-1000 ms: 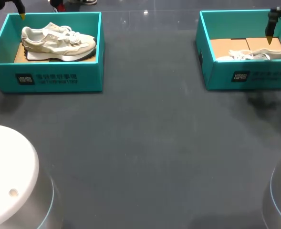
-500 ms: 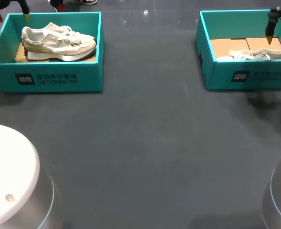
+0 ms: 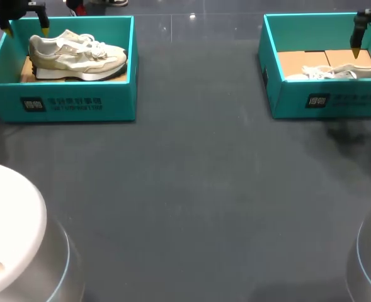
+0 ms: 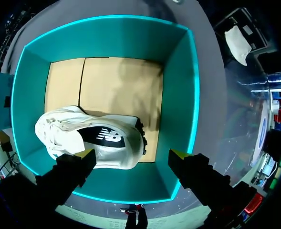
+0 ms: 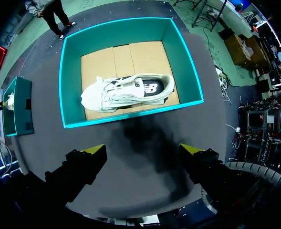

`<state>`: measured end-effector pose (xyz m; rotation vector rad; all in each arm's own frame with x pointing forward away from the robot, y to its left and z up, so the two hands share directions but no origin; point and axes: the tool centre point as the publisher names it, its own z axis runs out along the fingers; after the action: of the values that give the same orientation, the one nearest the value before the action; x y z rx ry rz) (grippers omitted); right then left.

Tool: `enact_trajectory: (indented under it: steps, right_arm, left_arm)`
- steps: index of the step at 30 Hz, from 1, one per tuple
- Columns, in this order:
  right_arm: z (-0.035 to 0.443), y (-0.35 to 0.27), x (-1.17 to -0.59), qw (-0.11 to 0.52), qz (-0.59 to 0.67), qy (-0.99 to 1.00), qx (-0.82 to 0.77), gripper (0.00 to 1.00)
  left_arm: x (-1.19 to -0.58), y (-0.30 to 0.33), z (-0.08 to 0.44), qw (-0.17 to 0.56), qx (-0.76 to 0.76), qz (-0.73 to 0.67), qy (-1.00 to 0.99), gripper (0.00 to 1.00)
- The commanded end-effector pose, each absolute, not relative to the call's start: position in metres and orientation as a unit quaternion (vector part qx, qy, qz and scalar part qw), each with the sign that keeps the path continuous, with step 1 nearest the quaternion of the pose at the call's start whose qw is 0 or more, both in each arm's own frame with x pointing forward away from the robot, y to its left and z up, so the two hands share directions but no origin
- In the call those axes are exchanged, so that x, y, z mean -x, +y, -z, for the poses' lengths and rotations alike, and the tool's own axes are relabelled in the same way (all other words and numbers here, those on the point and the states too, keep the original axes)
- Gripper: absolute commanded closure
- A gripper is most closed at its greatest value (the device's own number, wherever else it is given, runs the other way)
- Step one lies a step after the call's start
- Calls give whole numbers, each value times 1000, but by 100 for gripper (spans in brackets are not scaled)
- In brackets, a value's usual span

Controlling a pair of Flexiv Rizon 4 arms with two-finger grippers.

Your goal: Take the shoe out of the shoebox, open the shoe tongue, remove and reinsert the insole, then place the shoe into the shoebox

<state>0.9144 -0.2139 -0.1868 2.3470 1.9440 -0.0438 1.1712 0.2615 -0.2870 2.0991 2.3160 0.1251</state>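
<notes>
Currently left hand (image 3: 26,29) is spread wide, holding nothing, above the heel end of the shoe (image 3: 78,55) in the shoebox (image 3: 65,104), upper left of frame. Right hand (image 5: 142,149) is wide too, by the second shoebox (image 3: 324,97) at upper right, second shoe (image 3: 336,72) inside.

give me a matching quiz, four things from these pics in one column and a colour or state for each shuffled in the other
Things:
1 left box
2 left shoe
3 table
4 left gripper

Colour or state:
a dark grey
b teal
c open, yellow tips
d cream and white

Pairs: 1-b, 2-d, 3-a, 4-c
</notes>
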Motion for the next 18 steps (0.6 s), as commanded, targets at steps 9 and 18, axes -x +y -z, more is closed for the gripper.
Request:
enact_trajectory:
  steps: [9,18]
  right_arm:
    - [187,-214,-914,47,14,637,-769,0]
    - [187,-214,-914,47,14,637,-769,0]
  left_arm:
    - [-1178,265,312,-13,-671,-33,741,0]
    - [-1180,267,334,-27,-669,-27,742,1]
